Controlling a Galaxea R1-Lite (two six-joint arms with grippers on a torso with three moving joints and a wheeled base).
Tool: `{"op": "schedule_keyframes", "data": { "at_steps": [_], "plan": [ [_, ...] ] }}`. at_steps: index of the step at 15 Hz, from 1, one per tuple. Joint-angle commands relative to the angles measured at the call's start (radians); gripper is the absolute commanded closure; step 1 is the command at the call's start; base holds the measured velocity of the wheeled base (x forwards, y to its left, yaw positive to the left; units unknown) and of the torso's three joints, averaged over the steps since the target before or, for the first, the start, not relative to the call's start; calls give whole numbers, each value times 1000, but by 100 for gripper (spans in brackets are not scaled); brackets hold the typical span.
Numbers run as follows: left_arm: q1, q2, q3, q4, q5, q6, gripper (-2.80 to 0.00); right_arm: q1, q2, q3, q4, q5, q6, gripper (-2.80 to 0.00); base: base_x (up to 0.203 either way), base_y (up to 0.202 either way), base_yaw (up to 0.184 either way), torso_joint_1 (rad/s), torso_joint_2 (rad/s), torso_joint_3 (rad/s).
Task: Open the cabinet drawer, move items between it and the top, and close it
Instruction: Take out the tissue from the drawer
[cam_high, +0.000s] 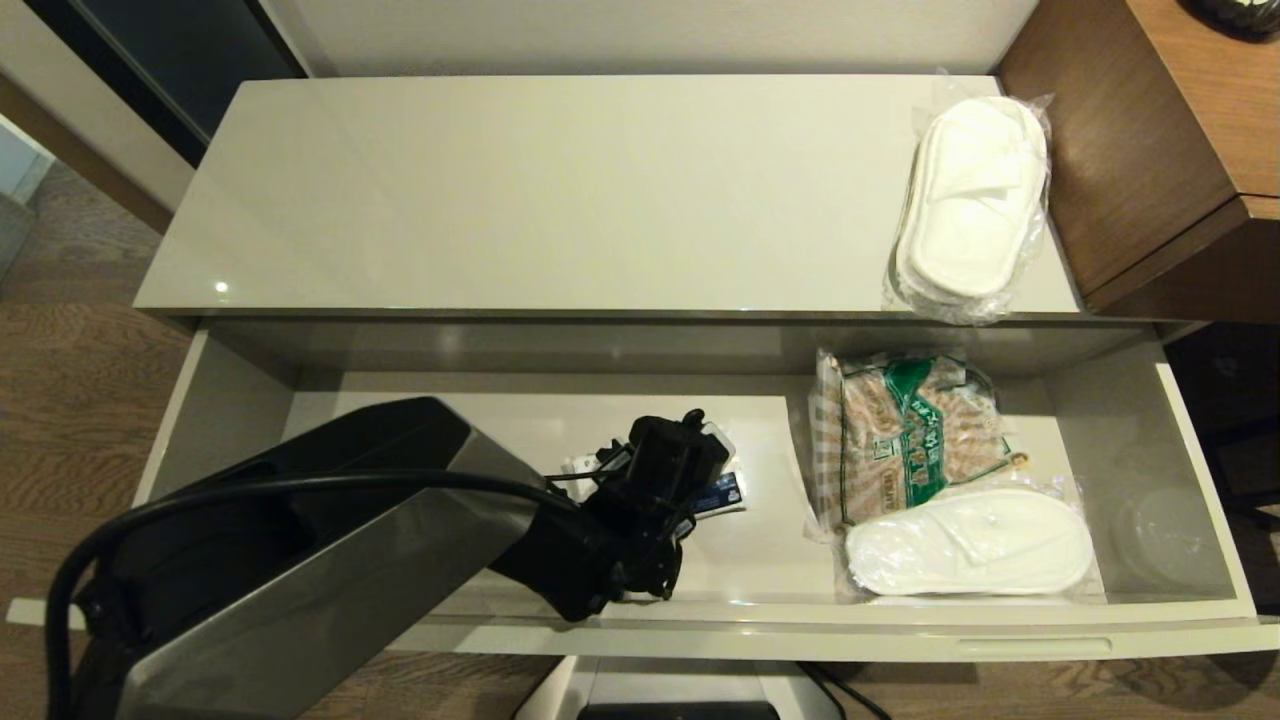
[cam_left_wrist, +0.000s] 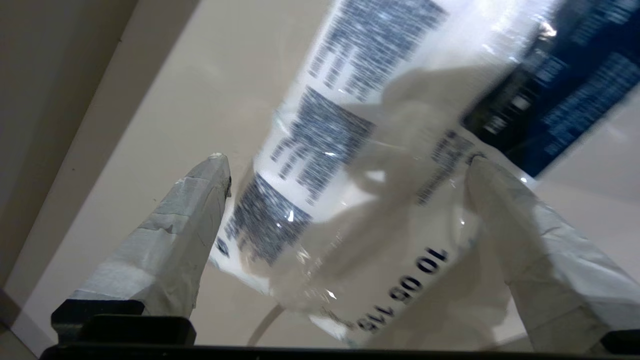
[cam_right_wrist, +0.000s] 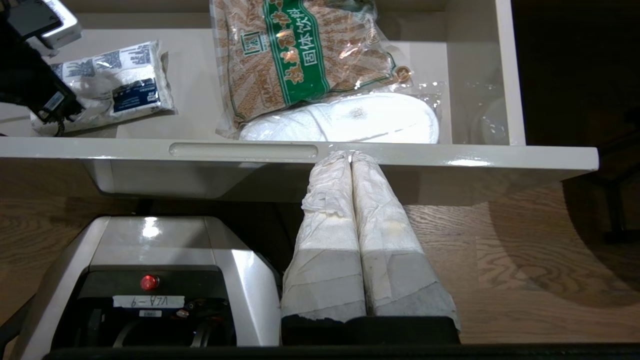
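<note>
A wrapped pair of flat white slippers (cam_high: 972, 200) lies at the far right of the glossy pale grey-beige cabinet top (cam_high: 520, 190).

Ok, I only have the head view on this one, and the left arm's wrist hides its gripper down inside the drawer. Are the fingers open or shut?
Observer: Open. In the left wrist view the left gripper has one finger on each side of the tissue pack and has not yet closed on it.
Operator: And the right arm? I can't see it at all.
Observer: The right wrist view shows the right gripper shut and empty. Its tips are at the front rim of the cabinet drawer, beside a handle slot.
</note>
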Motion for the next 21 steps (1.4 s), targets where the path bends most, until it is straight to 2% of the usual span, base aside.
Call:
{"op": "schedule_keyframes", "data": {
  "at_steps": [1, 5, 12, 13, 14, 18, 21],
  "plan": [
    [-14, -26, 20, -10, 4, 1, -280, 0, -16, 0, 0, 0, 0, 0, 0, 0, 0, 0, 0, 0],
    [-43, -92, 114, -15, 3, -9, -280, 0, -16, 0, 0, 0, 0, 0, 0, 0, 0, 0, 0, 0],
    [-44, -84, 110, -15, 1, -11, -280, 0, -16, 0, 0, 0, 0, 0, 0, 0, 0, 0, 0, 0],
    [-44, -87, 111, -14, -8, -12, -280, 0, -16, 0, 0, 0, 0, 0, 0, 0, 0, 0, 0, 0],
    [-43, -100, 114, -13, -72, -25, -280, 0, -16, 0, 0, 0, 0, 0, 0, 0, 0, 0, 0, 0],
    [-36, -105, 121, -9, -123, -45, -280, 0, -16, 0, 0, 0, 0, 0, 0, 0, 0, 0, 0, 0],
    [-33, -104, 124, -12, -126, -46, -280, 0, -16, 0, 0, 0, 0, 0, 0, 0, 0, 0, 0, 0]
  ]
}}
